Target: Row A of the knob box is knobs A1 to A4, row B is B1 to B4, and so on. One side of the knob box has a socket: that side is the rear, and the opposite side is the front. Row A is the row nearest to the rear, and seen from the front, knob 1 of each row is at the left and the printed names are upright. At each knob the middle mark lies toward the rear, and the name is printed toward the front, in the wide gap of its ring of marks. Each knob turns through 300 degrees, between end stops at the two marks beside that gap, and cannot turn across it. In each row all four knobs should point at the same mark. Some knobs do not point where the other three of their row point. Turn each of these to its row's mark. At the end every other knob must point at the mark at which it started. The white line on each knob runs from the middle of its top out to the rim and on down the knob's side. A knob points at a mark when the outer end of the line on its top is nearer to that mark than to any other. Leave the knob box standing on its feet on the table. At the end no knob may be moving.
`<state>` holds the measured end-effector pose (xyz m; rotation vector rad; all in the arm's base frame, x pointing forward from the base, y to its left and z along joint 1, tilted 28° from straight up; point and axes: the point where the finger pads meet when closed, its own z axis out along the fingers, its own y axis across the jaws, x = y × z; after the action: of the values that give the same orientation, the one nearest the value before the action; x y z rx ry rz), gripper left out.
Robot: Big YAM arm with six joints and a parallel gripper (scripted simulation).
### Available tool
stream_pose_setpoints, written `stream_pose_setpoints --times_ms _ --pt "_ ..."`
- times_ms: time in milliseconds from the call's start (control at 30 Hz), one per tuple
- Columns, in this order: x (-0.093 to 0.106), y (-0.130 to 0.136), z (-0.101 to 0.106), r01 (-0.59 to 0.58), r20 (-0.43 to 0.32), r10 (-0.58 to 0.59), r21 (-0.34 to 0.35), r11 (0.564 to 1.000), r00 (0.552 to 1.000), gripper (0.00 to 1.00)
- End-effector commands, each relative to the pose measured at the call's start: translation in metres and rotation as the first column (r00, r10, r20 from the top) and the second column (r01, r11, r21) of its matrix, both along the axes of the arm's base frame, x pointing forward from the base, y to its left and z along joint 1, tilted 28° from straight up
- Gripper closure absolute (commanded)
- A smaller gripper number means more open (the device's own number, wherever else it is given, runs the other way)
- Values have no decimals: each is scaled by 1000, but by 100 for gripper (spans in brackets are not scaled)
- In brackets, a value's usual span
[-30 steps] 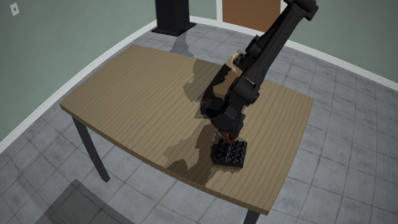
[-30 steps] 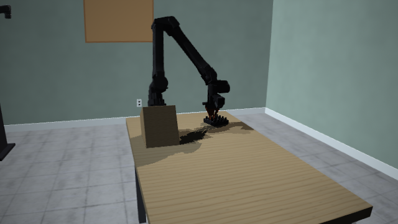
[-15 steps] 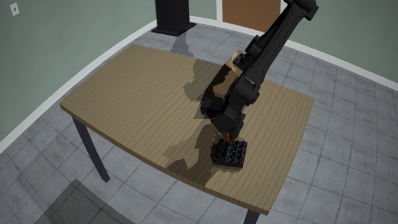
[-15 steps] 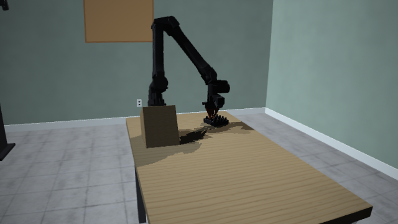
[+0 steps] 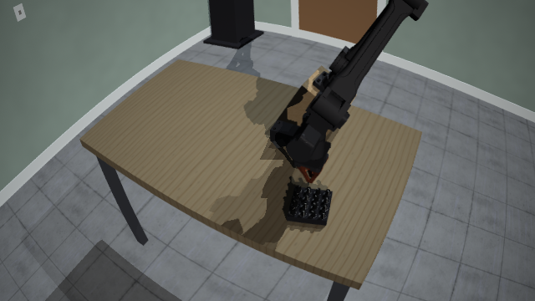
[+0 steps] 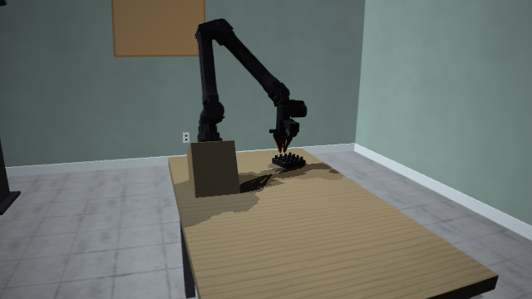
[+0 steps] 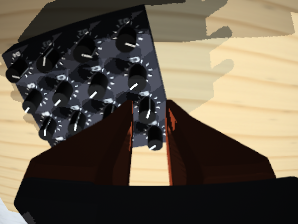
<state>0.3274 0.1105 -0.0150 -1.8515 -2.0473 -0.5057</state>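
The black knob box [image 5: 309,205] [image 6: 288,160] [image 7: 80,76] stands on its feet on the wooden table [image 5: 188,125] [image 6: 312,232], near one long edge. Its knobs carry white lines; the names are too small to read. My gripper [image 5: 310,177] [image 6: 283,149] [image 7: 149,109] hangs a short way above the box's edge nearest the arm, fingers pointing down. The red-brown fingers stand a little apart and hold nothing. In the wrist view a corner knob [image 7: 154,135] shows through the gap between them, well below the tips.
A tan block [image 6: 212,168] stands on the table by the arm's base. A black pedestal [image 5: 231,21] stands on the floor beyond the table. The table edge runs close behind the knob box.
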Motion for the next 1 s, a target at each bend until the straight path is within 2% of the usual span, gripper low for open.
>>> stream_pose_setpoints --times_ms 0,67,700,867,967 --pt "24 -2 19 -10 53 10 5 1000 999 82" --pt "21 -1 14 -16 37 16 4 1000 999 82" --pt "24 -2 15 -19 52 19 4 1000 998 82" --pt "23 -4 13 -57 60 57 2 998 997 82" --pt "25 -6 13 -109 89 109 -2 994 990 82"
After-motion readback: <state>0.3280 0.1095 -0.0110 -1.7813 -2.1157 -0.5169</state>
